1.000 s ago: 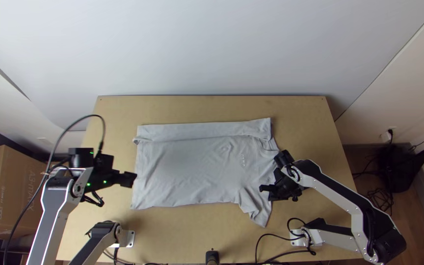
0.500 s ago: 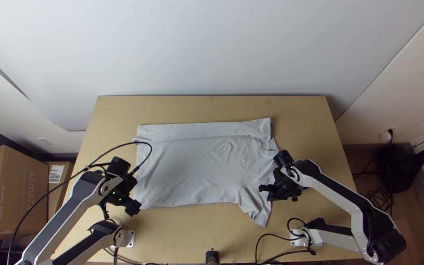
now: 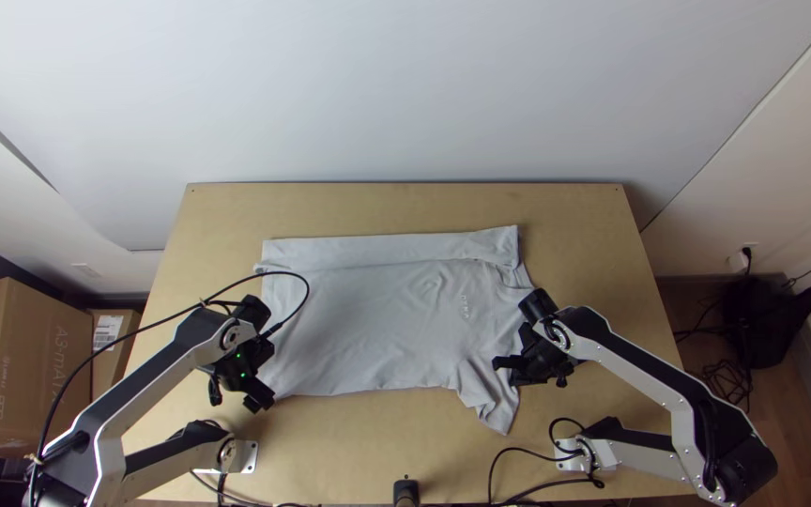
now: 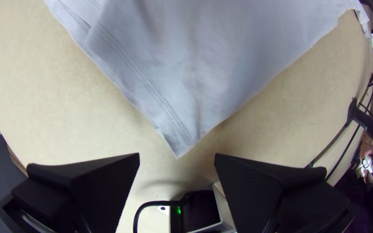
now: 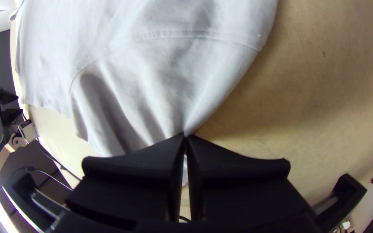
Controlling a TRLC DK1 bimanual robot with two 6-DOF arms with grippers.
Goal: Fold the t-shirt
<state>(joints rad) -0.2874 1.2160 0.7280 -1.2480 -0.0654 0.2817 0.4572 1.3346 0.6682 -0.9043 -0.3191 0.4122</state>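
The light grey t-shirt (image 3: 377, 319) lies spread on the table, its far long edge folded over in a strip, one sleeve sticking out toward the near edge. At its near left corner is my left gripper (image 3: 260, 394); in the left wrist view the left gripper (image 4: 177, 159) stands open, the shirt's hemmed corner (image 4: 180, 133) lying just beyond the gap. My right gripper (image 3: 509, 369) is at the sleeve side; in the right wrist view the right gripper (image 5: 185, 140) is shut on the sleeve's edge, with the sleeve cloth (image 5: 152, 86) creased toward the fingertips.
The wooden table (image 3: 396, 207) shows bare wood beyond the shirt and along its near side. Cables (image 3: 518, 460) lie by the right arm's base. Cardboard boxes (image 3: 21, 366) stand off the table's left side. A black post (image 3: 406, 490) stands at the near edge.
My left gripper has moved from beside the shirt's left edge nearer and slightly right, to its near left corner. The right gripper has barely shifted; the shirt lies as before.
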